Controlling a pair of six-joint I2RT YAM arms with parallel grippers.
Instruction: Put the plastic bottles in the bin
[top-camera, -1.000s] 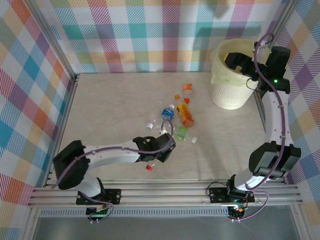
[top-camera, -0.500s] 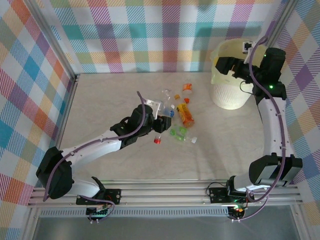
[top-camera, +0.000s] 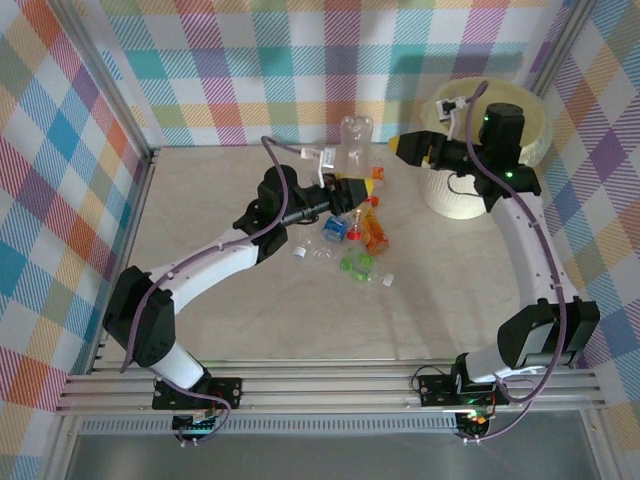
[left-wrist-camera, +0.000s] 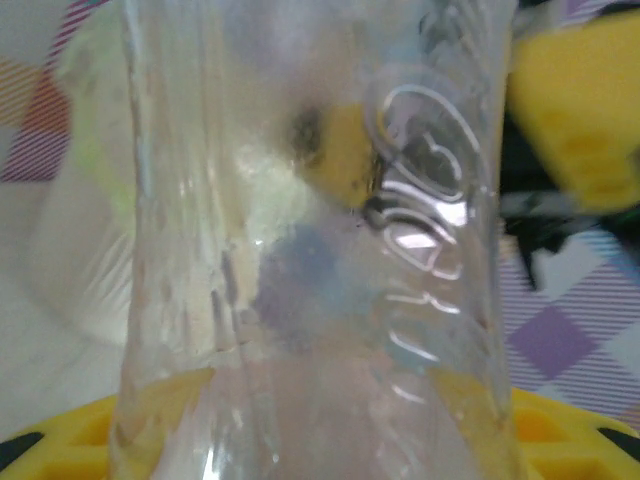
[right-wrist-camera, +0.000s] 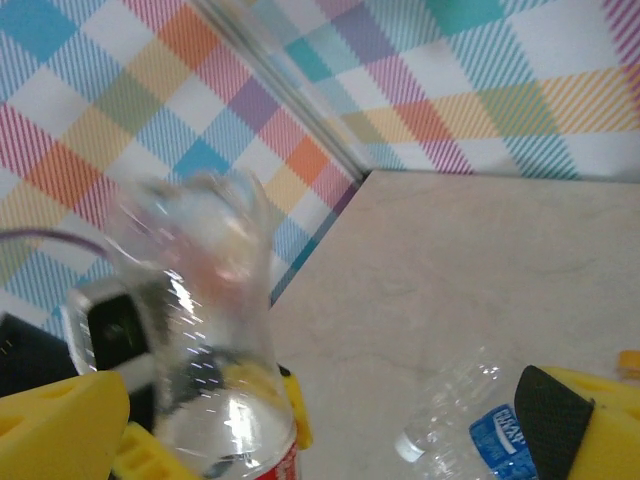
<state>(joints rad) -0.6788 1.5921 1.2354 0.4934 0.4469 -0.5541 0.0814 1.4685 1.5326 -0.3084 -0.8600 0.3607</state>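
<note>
My left gripper (top-camera: 348, 188) is shut on a clear plastic bottle (top-camera: 352, 135) with a red label, held upright above the table's back middle. In the left wrist view this bottle (left-wrist-camera: 310, 240) stands between my yellow fingers (left-wrist-camera: 150, 405). My right gripper (top-camera: 408, 148) is open, pointing left, a short way right of that bottle. The right wrist view has the held bottle (right-wrist-camera: 205, 330) ahead of my open right gripper (right-wrist-camera: 320, 415). Several more bottles lie on the table: a blue-labelled one (top-camera: 334, 229), an orange one (top-camera: 374, 232), a green one (top-camera: 358, 265). The cream bin (top-camera: 470, 190) stands back right.
Loose caps and small bottle pieces (top-camera: 387, 280) lie around the pile in the table's middle. The right arm (top-camera: 530, 230) crosses in front of the bin. Checkered walls close in the back and sides. A blue-labelled bottle (right-wrist-camera: 490, 425) lies below the left gripper.
The left arm rose from the table's middle with the clear bottle and carried it to the back middle. The right gripper swung out from over the bin, leftward toward the bottle.
</note>
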